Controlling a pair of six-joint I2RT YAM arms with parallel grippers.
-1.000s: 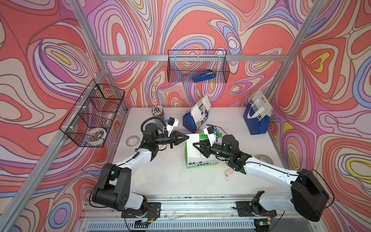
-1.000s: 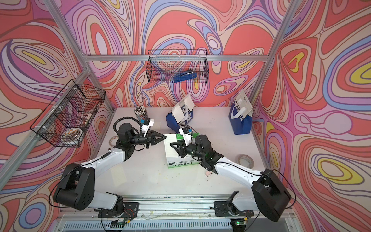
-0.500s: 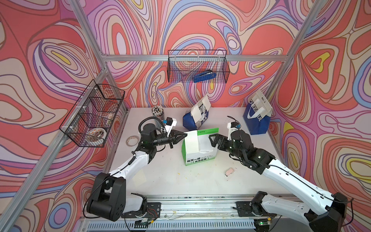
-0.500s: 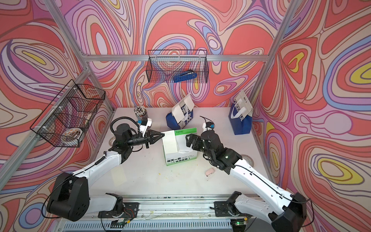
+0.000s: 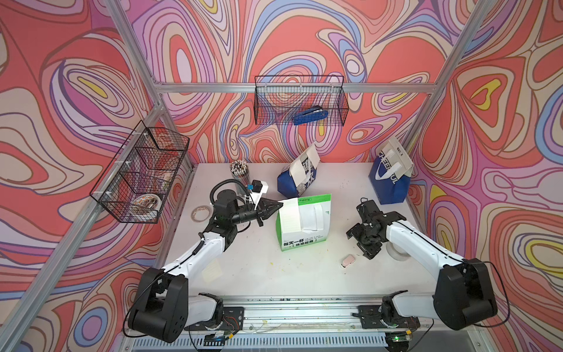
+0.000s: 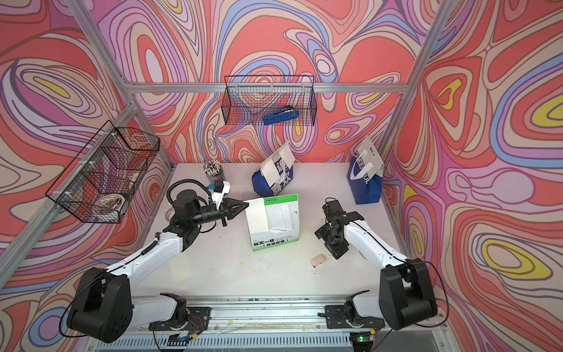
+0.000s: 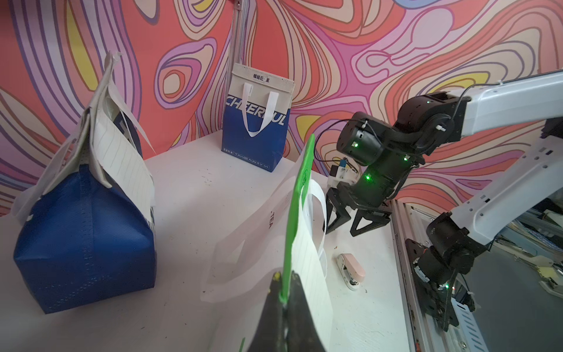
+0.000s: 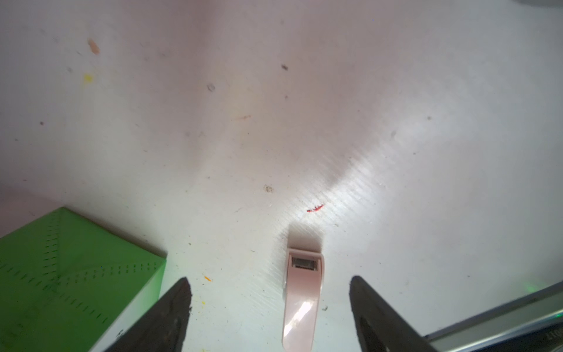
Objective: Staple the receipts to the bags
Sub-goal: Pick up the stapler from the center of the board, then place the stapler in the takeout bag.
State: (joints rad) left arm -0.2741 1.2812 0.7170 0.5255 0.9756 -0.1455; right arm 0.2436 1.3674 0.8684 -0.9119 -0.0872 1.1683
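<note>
Left fingers [image 7: 283, 301] clamped on top edge of green-white bag [image 5: 304, 234], receipt [image 5: 288, 217] pinned against it. Right fingers [image 5: 362, 243] spread wide, right of bag, over pink stapler [image 8: 303, 292] lying on table [image 5: 259, 268]. CHEERFUL bag [image 5: 388, 183] behind, further right.

A: What's on the back wall?
B: A wire basket [image 5: 268, 100] holding a blue stapler [image 5: 310, 115].
A: And on the desk [image 5: 274, 274]?
B: A cup of pencils [image 5: 240, 172] at the back, a tape roll [image 5: 199, 208] near it.
</note>
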